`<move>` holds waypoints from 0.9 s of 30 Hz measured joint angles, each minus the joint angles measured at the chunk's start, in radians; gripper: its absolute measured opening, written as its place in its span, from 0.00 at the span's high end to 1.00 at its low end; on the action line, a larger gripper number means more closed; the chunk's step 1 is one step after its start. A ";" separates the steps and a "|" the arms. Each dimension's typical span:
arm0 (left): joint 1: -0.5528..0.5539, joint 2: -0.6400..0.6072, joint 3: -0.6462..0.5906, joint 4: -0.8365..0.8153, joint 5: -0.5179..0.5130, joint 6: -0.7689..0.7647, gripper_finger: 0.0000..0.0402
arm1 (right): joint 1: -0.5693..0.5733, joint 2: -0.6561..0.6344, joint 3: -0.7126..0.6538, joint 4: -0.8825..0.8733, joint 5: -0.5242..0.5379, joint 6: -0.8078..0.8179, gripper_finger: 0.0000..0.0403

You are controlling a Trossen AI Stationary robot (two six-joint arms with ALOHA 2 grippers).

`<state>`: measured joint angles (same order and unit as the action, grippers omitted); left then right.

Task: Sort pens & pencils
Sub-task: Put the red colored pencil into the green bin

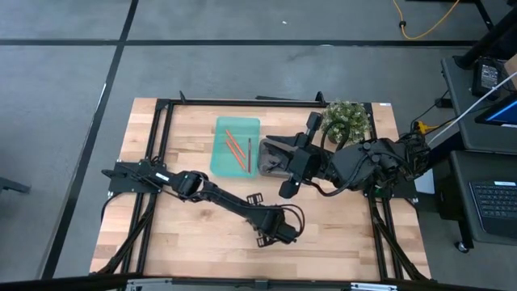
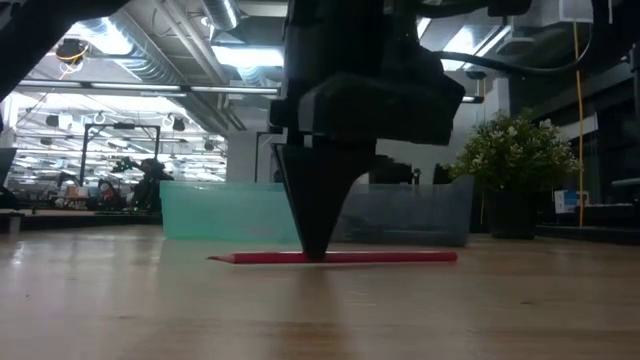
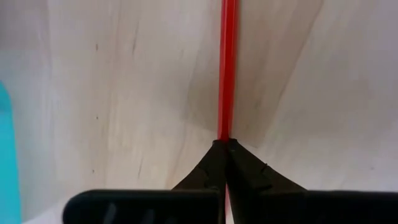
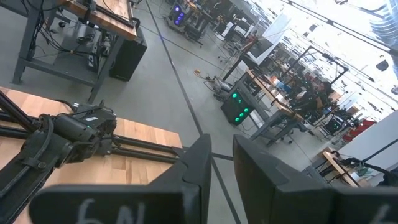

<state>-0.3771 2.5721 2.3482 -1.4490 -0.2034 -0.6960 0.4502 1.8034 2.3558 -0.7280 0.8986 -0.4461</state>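
Left end effector (image 3: pixel 225 149): came down to the counter (image 3: pixel 124 93) with my fingers pinched together on the red pencil (image 3: pixel 227 68), which lay flat on the wood near the front edge.
Pencil: gripped somewhere along its length, both ends sticking out in the low view.
Trays: teal tray (image 1: pixel 236 146) with three sticks inside, grey tray (image 1: pixel 271 158) beside it.
Doing it well: I judged a level, slow lift best, so the pencil would not pivot.
Right end effector (image 1: pixel 288 188): hovered by the grey tray, fingers apart, holding nothing.
Hard to see: the grey tray's contents.
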 joint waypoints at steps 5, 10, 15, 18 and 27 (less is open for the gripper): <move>0.001 -0.002 0.001 -0.002 -0.004 0.000 1.00 | 0.000 0.000 0.000 0.000 0.000 0.000 0.83; 0.000 -0.025 0.004 -0.013 0.004 0.000 1.00 | 0.000 0.000 0.000 0.000 0.000 0.000 0.83; -0.004 -0.073 0.004 -0.040 -0.029 -0.010 1.00 | 0.000 0.000 0.000 0.001 -0.002 0.000 0.83; -0.004 -0.110 0.004 -0.076 -0.065 -0.033 1.00 | 0.000 0.000 0.000 0.001 -0.002 0.000 0.83; 0.016 -0.241 0.004 -0.124 -0.155 -0.077 1.00 | 0.001 0.000 0.000 -0.003 -0.002 0.017 0.83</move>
<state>-0.3613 2.3316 2.3520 -1.5730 -0.3580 -0.7732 0.4508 1.8030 2.3559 -0.7314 0.8967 -0.4296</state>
